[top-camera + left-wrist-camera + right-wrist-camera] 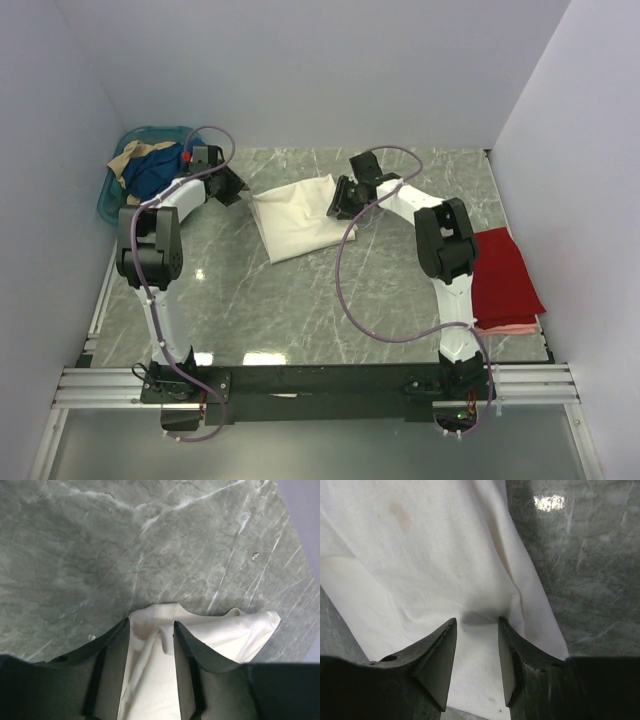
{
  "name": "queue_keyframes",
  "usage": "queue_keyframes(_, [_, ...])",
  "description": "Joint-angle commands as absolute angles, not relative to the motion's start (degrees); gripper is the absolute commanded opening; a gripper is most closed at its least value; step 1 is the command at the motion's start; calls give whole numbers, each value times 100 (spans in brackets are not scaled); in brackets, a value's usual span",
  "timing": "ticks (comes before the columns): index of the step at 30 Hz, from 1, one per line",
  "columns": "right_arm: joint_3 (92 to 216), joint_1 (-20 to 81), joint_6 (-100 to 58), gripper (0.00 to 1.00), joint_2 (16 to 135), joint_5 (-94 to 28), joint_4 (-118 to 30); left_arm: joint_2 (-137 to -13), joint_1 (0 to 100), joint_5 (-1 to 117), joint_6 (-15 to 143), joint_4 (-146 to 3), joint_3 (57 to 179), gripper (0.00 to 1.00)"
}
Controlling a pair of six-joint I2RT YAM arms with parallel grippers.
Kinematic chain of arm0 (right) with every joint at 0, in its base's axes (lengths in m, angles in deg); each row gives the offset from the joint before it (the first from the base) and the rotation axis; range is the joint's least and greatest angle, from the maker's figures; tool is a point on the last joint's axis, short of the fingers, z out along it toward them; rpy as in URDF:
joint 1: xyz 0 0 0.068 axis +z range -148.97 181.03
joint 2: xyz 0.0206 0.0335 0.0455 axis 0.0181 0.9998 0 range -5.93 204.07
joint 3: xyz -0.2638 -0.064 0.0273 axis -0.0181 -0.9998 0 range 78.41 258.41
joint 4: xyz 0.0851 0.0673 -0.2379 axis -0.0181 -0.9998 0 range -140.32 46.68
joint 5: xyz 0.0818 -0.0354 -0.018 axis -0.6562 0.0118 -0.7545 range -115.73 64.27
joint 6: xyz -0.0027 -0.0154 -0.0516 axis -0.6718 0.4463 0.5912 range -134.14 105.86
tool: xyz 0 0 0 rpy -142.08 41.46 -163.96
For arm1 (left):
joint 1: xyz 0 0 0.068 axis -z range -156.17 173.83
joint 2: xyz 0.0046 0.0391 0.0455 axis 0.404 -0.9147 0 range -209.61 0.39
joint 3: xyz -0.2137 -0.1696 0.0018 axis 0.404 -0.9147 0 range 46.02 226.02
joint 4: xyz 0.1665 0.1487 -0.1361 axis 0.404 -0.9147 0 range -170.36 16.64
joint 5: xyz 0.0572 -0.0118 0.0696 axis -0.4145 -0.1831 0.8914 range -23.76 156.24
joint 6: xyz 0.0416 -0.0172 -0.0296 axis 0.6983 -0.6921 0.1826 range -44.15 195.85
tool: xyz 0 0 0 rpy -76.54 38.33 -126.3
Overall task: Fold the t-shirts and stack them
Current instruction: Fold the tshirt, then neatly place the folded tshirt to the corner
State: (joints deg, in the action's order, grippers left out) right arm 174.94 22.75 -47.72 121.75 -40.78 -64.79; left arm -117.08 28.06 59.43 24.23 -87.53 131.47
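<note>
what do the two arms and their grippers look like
Both the left arm and the right arm have white links with bulky black joint housings. A thin lilac cable loops loosely along each. The left gripper and right gripper are black, with two flat, wedge-shaped fingers.

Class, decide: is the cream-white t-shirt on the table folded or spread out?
Folded, at least partly: the cream-white t-shirt lies as a compact oblong, no sleeves or neckline showing, with layered edges in the left wrist view.
</note>
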Motion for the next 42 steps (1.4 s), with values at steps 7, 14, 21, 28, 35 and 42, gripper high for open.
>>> queue_keyframes(7, [16544, 2380, -4841, 47, 11485, -3672, -6644, -10578, 3305, 6377, 2575, -8742, 12777, 48])
queue_keyframes(14, [15436, 2494, -5140, 47, 10781, -3487, -6152, -10130, 4262, 6606, 2320, -8409, 11713, 43])
queue_keyframes(21, [14680, 2555, -5264, 47, 10228, -3372, -5853, -10419, 5002, 6896, 2197, -8224, 11142, 41])
queue_keyframes(28, [13915, 2696, -5378, 47, 9893, -3355, -5598, -10350, 5433, 7134, 2136, -8277, 10632, 40])
queue_keyframes(35, [13080, 2951, -5483, 47, 9051, -3364, -5431, -9498, 5565, 7134, 2083, -8267, 9612, 39])
queue_keyframes(42, [13035, 3013, -5484, 51, 8443, -3215, -5668, -8803, 5573, 7117, 2328, -8645, 9742, 40])
